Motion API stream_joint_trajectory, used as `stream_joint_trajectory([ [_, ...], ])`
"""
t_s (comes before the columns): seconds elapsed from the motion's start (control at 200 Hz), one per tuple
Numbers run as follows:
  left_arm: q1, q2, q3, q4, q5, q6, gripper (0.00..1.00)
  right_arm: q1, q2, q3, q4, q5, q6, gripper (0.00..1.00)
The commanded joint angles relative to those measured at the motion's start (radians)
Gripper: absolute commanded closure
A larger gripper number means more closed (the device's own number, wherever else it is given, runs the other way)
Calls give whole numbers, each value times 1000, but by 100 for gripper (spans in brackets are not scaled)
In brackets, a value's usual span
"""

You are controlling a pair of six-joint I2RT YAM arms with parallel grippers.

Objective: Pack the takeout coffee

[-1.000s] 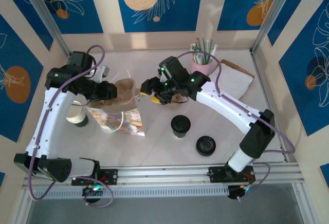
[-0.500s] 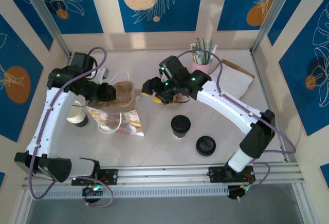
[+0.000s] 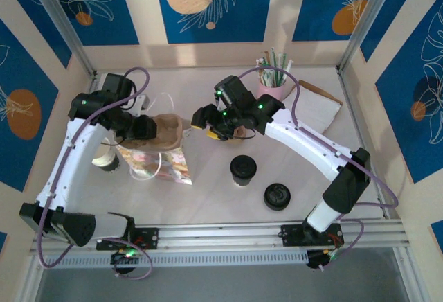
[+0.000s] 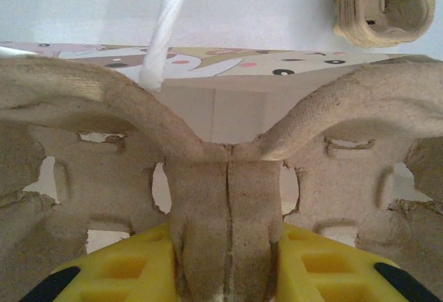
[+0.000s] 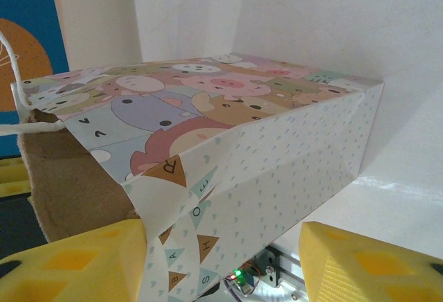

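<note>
Left gripper (image 4: 225,269) squeezes middle rib of cardboard cup holder (image 4: 90,101) at mouth of picture bag (image 5: 228,156). Right gripper (image 5: 223,260) gapes wide, bag corner between fingers, not pinched. Takeout coffee (image 3: 243,170) waits on table (image 3: 208,201) (lid on), apart from bag. Step looks like holder into bag. Next: push it in straight, then fetch coffee.

Patterned bag (image 3: 169,167) (upright) at eight o'clock, pulp carrier (image 3: 169,125) at its mouth. Pink straw cup (image 3: 270,92) at one.

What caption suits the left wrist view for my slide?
Yellow fingers clamp the centre ridge of the pulp cup carrier, facing the patterned bag.
</note>
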State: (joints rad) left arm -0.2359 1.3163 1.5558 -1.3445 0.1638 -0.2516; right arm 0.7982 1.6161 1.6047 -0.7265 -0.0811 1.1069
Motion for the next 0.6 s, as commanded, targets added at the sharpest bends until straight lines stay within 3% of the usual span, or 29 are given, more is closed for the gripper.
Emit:
stream_joint_trajectory([
  [0.0,-2,-3,-22,-34,-60,2,68,-5,-10,-8,-50,19,-19,40],
  [0.595,-41,13,-54,-52,-154,8,68,-14,-21,-27,-30,4,-20,40],
])
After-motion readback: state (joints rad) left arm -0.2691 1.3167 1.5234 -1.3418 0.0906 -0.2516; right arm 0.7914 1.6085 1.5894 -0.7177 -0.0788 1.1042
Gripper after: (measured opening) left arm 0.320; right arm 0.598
